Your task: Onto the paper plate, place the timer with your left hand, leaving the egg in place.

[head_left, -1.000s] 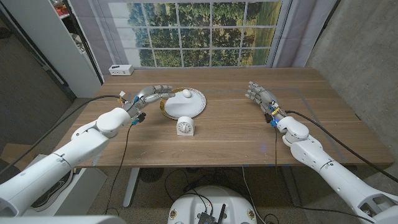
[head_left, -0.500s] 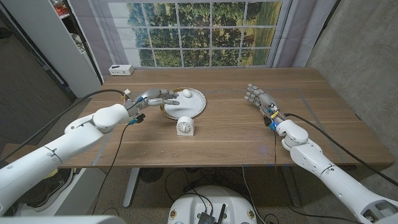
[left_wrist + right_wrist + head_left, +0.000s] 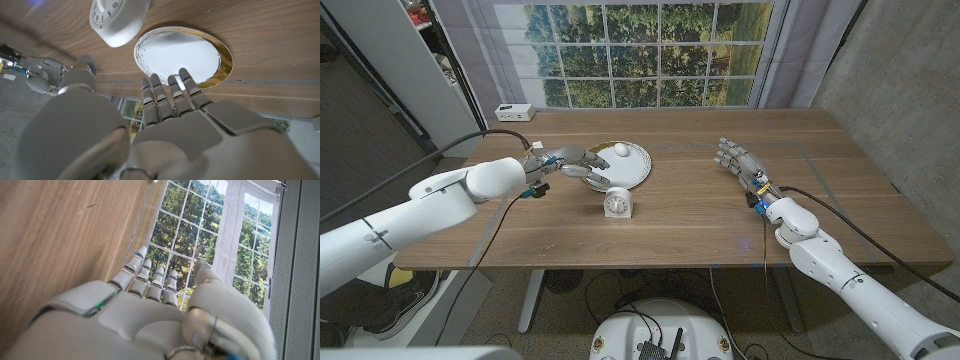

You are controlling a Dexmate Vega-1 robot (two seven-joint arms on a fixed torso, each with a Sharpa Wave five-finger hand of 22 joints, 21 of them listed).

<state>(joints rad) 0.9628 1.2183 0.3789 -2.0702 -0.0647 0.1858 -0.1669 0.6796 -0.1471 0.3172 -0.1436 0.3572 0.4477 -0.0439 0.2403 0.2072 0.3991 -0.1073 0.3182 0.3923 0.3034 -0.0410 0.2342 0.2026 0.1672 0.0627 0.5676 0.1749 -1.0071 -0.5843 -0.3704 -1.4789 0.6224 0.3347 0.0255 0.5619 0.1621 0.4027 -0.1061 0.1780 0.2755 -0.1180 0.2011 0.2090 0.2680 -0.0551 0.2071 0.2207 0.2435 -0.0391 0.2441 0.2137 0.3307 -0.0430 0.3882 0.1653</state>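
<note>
Left hand hovers over the plate – fingers spread, empty – timer just below the fingertips; right hand also spread.

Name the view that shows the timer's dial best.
The head view: the timer stands facing the camera, whole dial visible, near the paper plate. The left wrist view catches only part of it at the frame edge.

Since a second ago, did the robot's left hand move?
Yes. The left hand swung toward the robot's right, over the paper plate's near rim, its fingers now closer to the timer, holding nothing.
</note>
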